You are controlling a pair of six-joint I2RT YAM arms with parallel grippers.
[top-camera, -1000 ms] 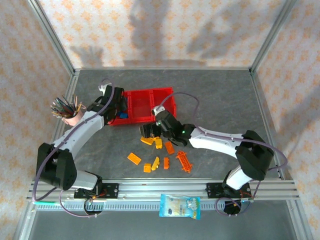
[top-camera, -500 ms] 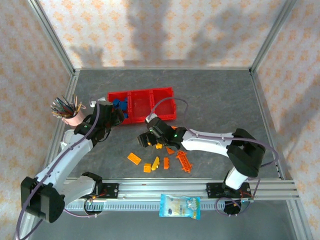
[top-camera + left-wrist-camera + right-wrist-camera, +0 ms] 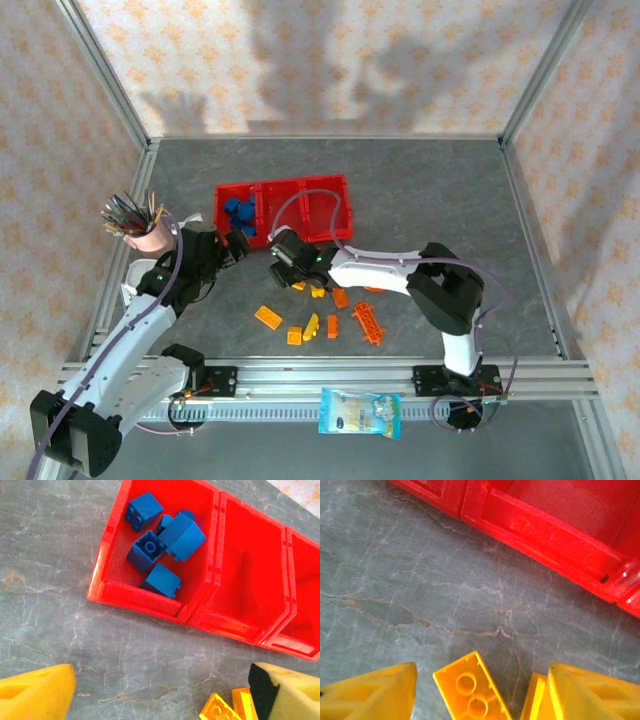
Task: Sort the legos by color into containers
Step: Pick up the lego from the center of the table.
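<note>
Upper left, top view: pen cup (image 3: 135,228), off-task.
Next right: left jaws, spread wide and empty, over bare desk (image 3: 45,610) just short of the containers (image 3: 150,602).
Leftmost bin: blue legos (image 3: 172,535).
Centre: right jaws, spread either side of a yellow brick (image 3: 470,692), not pinching it.
Lower centre: loose yellow and orange legos (image 3: 311,325).
Risk: the brick lay skewed, with a second yellow piece (image 3: 535,700) just beside the lower-right pad. Closing could twist it free or catch both.
</note>
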